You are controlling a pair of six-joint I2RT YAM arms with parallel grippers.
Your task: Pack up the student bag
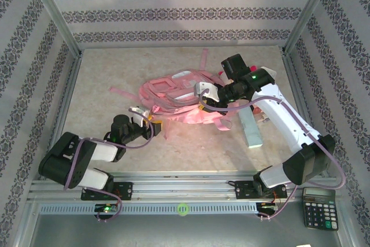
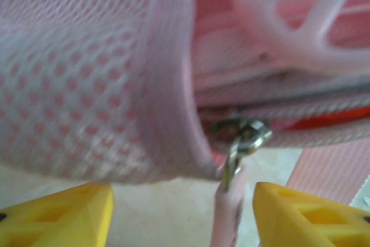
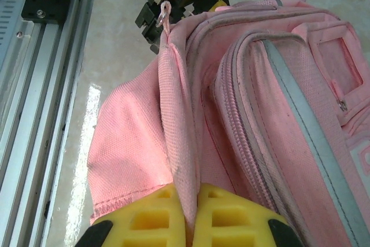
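Student bag (image 1: 173,93) lay flat on the marbled table (image 1: 115,67) with a claw at each near corner: the left claw (image 1: 153,124) at its near left, the right claw (image 1: 203,107) at its near right edge. In the left wrist view, that claw's yellow fingers (image 2: 63,212) were spread, one on each side of a metal zipper pull (image 2: 245,137). The pull's pink tab (image 2: 228,212) hung down into the gap between them and touched neither finger. Just above the left-hand finger bulged a mesh side pocket (image 2: 69,85).

The right claw was pressed together, pinching a raised fold of the bag's pink cloth between its yellow fingers (image 3: 150,212). Ahead of that claw the fold ran straight to the left claw and the zipper pull. To the right of the fold lay a pink zip (image 3: 237,125).

A pale flat box (image 1: 252,130) lay just right of the right claw, beneath its arm. A calculator (image 1: 317,207) sat well to the near side of it, beside the arm's base.
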